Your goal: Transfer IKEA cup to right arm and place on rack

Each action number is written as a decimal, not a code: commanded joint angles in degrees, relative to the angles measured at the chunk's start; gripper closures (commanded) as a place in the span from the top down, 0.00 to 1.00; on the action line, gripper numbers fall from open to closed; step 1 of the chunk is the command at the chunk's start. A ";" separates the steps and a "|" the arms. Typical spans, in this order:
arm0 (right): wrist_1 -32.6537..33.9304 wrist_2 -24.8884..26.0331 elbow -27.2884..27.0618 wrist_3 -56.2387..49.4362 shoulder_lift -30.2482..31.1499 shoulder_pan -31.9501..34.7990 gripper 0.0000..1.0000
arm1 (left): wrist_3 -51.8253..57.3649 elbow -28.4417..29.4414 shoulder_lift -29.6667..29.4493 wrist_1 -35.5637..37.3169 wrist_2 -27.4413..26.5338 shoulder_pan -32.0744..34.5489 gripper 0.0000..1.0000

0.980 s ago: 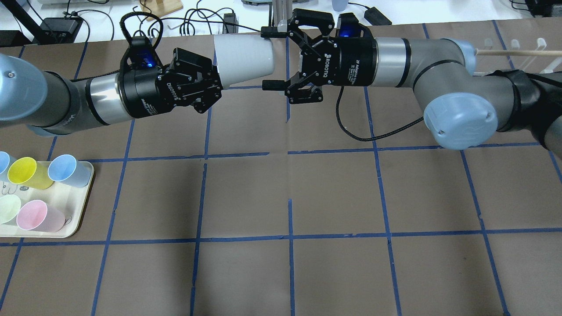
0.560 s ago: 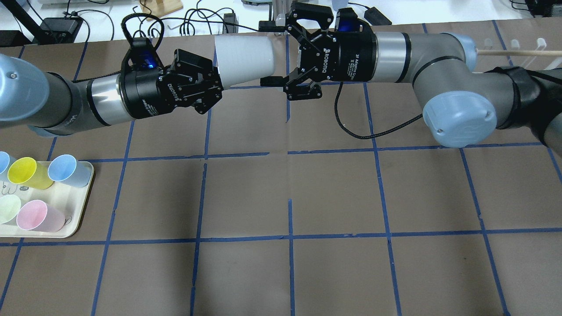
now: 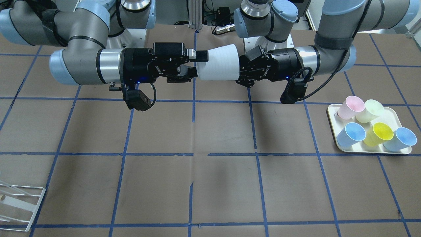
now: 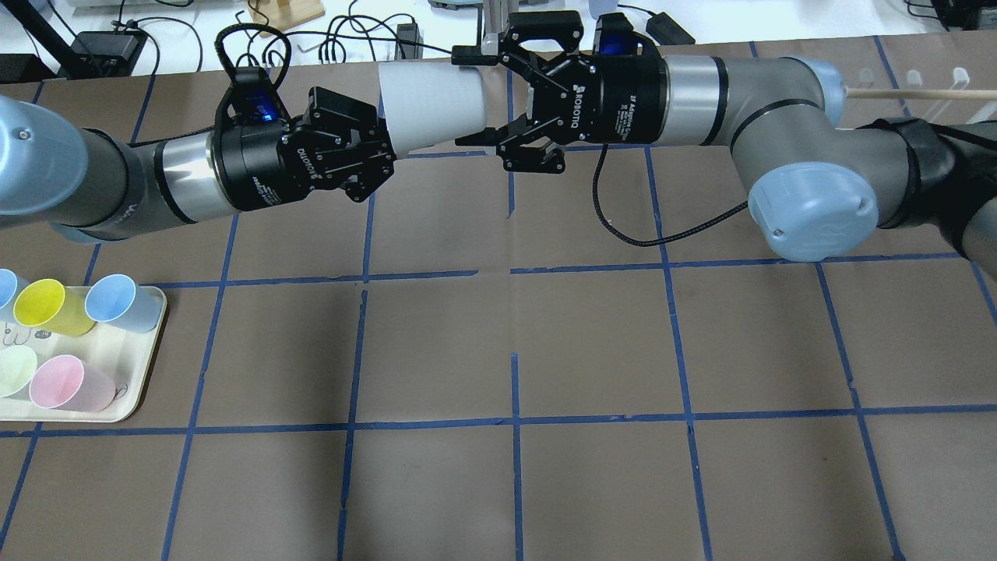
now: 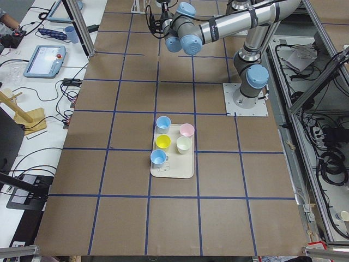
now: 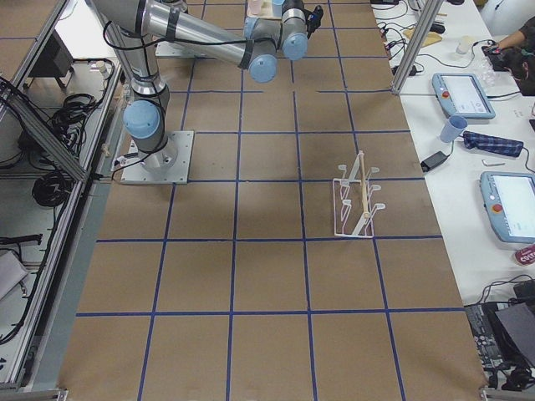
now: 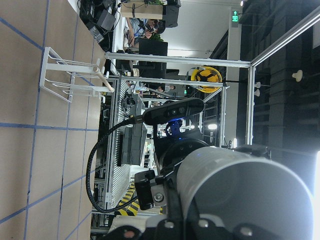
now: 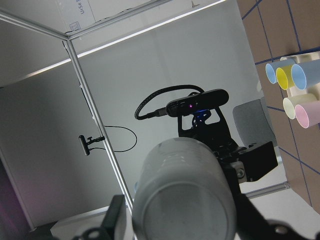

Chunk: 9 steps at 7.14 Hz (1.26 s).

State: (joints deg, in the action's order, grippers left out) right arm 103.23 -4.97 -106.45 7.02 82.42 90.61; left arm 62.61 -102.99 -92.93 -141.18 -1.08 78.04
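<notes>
The IKEA cup (image 4: pixel 432 105), pale grey-white and tapered, is held lying sideways in the air over the far middle of the table. My left gripper (image 4: pixel 385 131) is shut on its wide rim end. My right gripper (image 4: pixel 467 97) is open, with one finger on each side of the cup's narrow base end. In the front view the cup (image 3: pixel 218 63) sits between the right gripper (image 3: pixel 195 63) and the left gripper (image 3: pixel 241 70). The right wrist view shows the cup's base (image 8: pixel 185 200) close up. The white wire rack (image 6: pixel 355 205) stands on the robot's right side (image 3: pixel 19 204).
A cream tray (image 4: pixel 140 386) at the table's left edge holds several coloured cups, among them a yellow one (image 4: pixel 43 304) and a pink one (image 4: pixel 62 383). Cables and devices lie on the white bench beyond the far edge. A black cable loops under the right wrist (image 4: pixel 623 226).
My right gripper has begun to close, and its open fingers still lie alongside the cup's narrow end. The left gripper and cup have barely moved.
</notes>
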 commanded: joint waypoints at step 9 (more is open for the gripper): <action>-0.05 0.40 1.06 2.81 0.11 -2.88 0.43 | -10.00 2.61 0.82 0.37 -6.87 -3.57 1.00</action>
State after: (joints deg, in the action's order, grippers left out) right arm 103.25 -4.58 -105.96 9.03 82.34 88.88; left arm 57.15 -101.54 -92.48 -141.19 -3.77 76.34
